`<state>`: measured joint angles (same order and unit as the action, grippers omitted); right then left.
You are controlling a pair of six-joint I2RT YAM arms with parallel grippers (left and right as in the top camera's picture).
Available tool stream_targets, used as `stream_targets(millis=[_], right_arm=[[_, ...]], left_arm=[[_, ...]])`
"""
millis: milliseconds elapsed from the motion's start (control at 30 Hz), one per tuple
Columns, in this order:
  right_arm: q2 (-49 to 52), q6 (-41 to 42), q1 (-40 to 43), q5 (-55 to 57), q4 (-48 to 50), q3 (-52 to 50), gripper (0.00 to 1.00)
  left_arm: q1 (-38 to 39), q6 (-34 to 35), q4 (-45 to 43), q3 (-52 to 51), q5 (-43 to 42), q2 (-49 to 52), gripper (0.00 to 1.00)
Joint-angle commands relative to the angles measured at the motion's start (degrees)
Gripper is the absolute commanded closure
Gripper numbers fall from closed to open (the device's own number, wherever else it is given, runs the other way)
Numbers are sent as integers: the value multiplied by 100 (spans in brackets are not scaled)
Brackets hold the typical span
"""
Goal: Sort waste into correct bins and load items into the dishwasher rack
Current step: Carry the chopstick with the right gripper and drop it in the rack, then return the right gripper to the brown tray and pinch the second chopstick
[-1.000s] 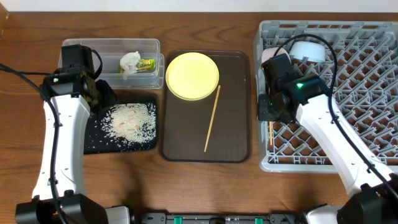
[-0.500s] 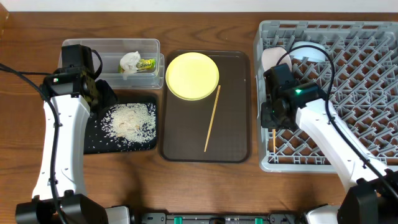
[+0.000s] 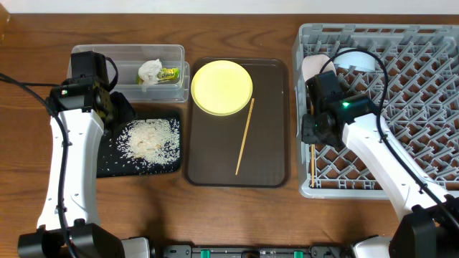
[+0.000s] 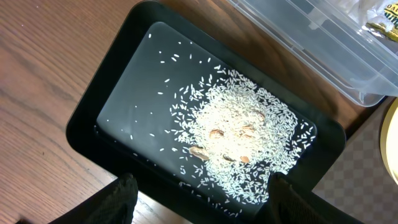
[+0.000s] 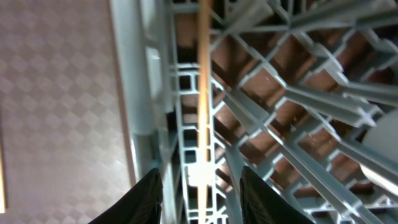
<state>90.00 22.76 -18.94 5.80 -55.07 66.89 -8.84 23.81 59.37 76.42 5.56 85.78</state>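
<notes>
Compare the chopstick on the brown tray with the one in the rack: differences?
Tray chopstick lies slanted on the brown serving tray beside the yellow plate; rack chopstick lies in the dishwasher rack, parallel to its left wall. Tray chopstick shows whole; rack chopstick is partly hidden by the right arm. Both are thin wooden sticks.

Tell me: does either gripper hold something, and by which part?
Nothing is held. The right gripper is open around a chopstick in the rack; the left gripper is empty.
</notes>
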Motion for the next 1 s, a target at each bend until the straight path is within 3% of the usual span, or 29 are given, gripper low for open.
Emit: stream_targets(millis=[0, 333, 633, 967], right_arm=[[-118, -234, -20, -7, 109, 142, 60], [-87, -490, -455, -1078, 1423, 542, 56], [1117, -92, -1421, -706, 2048, 549, 53], [2415, 109, -1937, -243, 2044, 1217, 54]], left_arm=[[-13, 33, 13, 31, 92, -7, 30], [-13, 33, 13, 31, 92, -7, 30], [-13, 33, 13, 31, 90, -7, 30], [-13, 33, 17, 31, 90, -7, 30]])
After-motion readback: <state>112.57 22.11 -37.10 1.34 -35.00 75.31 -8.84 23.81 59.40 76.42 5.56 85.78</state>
